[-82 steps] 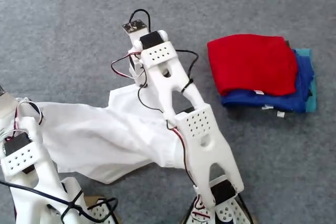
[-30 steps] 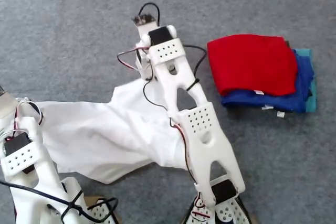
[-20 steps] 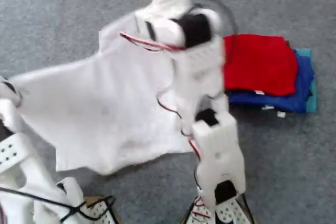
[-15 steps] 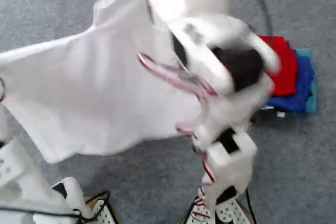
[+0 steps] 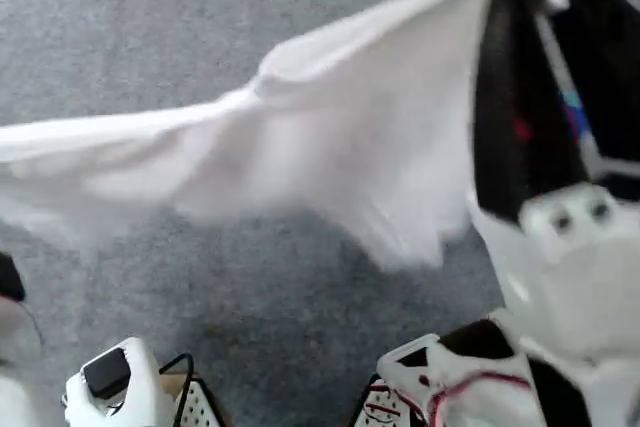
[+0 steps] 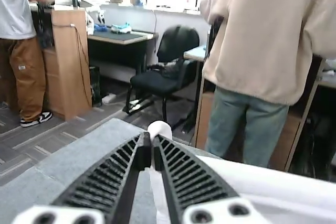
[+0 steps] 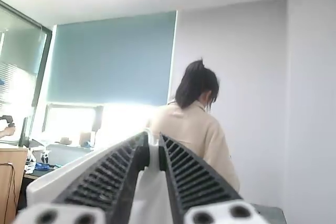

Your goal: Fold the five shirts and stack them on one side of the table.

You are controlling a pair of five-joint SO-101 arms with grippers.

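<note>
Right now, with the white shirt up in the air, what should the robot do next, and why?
Probably lower the white shirt flat onto the table. The left gripper and right gripper pinch it, stretched wide in the air, unfolded.

Blurred white shirt (image 5: 330, 147), left end cut off at the edge; stack of folded shirts (image 5: 573, 112) at right mostly hidden behind the blurred right arm (image 5: 570, 232), its count indeterminable.
</note>
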